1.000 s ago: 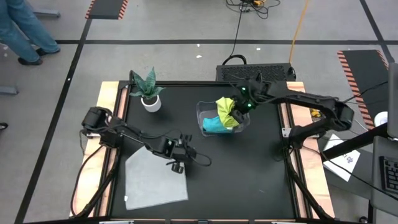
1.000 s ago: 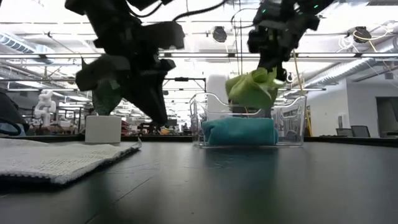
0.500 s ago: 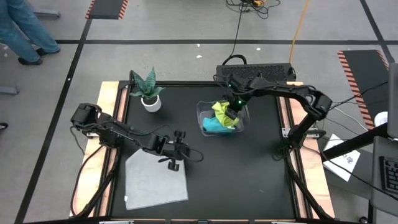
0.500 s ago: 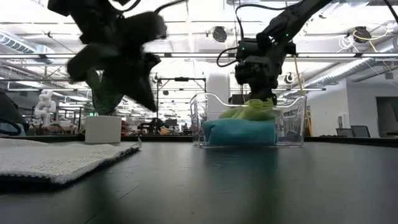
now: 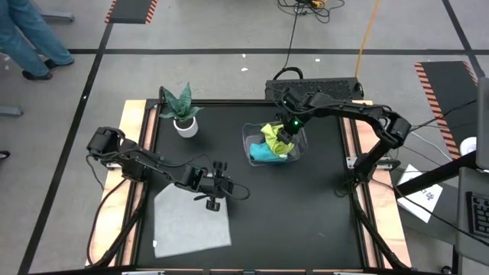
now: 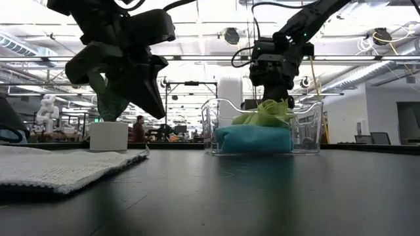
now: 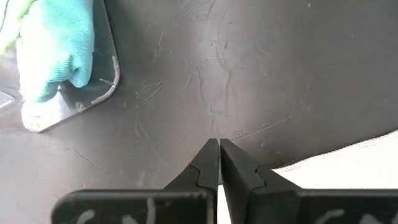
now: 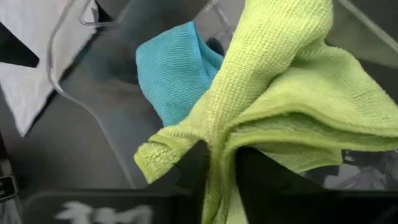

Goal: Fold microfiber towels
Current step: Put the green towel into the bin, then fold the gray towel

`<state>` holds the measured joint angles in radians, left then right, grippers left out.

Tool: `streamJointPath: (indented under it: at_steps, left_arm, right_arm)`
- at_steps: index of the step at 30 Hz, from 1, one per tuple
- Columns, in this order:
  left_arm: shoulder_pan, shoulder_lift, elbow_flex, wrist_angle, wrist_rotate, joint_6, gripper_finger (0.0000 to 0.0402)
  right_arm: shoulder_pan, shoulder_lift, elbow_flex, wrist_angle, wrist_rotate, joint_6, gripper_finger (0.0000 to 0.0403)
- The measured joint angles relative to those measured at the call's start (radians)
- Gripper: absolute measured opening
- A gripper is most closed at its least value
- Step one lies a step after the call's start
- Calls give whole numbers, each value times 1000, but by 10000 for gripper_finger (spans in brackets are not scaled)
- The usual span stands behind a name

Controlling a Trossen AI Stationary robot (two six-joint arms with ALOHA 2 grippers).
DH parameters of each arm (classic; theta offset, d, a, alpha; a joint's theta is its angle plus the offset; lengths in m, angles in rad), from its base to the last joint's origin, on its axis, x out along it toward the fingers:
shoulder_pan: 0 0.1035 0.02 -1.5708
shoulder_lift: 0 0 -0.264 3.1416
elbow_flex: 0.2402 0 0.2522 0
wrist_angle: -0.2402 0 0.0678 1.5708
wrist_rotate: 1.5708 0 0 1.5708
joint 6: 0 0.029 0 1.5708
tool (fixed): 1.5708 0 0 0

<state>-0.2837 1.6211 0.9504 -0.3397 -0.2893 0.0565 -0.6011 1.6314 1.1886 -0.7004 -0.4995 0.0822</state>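
High view: the black surface [image 5: 306, 221] fills the middle, with both dark arms reaching over it. The largest of the task's cloths, the light grey towel [image 5: 189, 218], lies spread flat near the front edge on the left side, roughly square, with one corner under the left arm's wrist. In the low view it shows as a pale, finely ribbed sheet [image 6: 59, 167] lying low on the surface.

The clear plastic bin [image 5: 252, 153] stands toward the back, right of centre, well apart from the grey towel. Inside it the teal blue towel [image 5: 261, 153] lies bunched along the bottom; from table height it reads as a rounded, folded lump [image 6: 252, 139] pressed against the bin's front wall [image 6: 308, 131]. The yellow-green towel [image 5: 273, 140] sits on top of the teal one, crumpled into loose folds and rising above the bin's rim [image 6: 266, 113]. The right wrist view shows its looped weave and several layered edges [image 8: 292, 99].

The right claw [image 5: 284, 140] hangs over the bin, its fingers [image 8: 189, 165] a little apart with a hanging fold of the yellow-green towel running between them.

The left claw [image 7: 219, 155] hovers above bare surface just beyond the grey towel's far corner, fingers pressed together and holding nothing.

A small potted plant [image 5: 182, 111] stands at the back left.
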Motion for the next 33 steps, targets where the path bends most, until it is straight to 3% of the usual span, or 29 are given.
streamJointPath:
  at_steps: [6,10,15,19,23,28,33]
  left_arm:
    - [-25,0,0,0,0,-4,3]
    - [-37,0,0,-1,0,-6,15]
    - [-40,0,0,-2,-12,-6,15]
    - [-40,0,0,-3,-91,-4,3]
    - [-40,0,0,-2,-182,-14,13]
    - [-56,-19,0,-3,-285,-62,16]
    - [-108,-80,1,2,-331,-104,4]
  right_arm:
    - [-21,-52,0,9,47,67,156]
    - [-50,-94,0,-7,105,85,193]
    - [-88,-150,0,11,137,80,206]
    - [-70,-214,0,61,138,85,201]
    - [32,-283,-2,125,133,88,192]
    - [242,-361,-14,235,147,100,170]
    - [492,-387,-92,286,264,142,133]
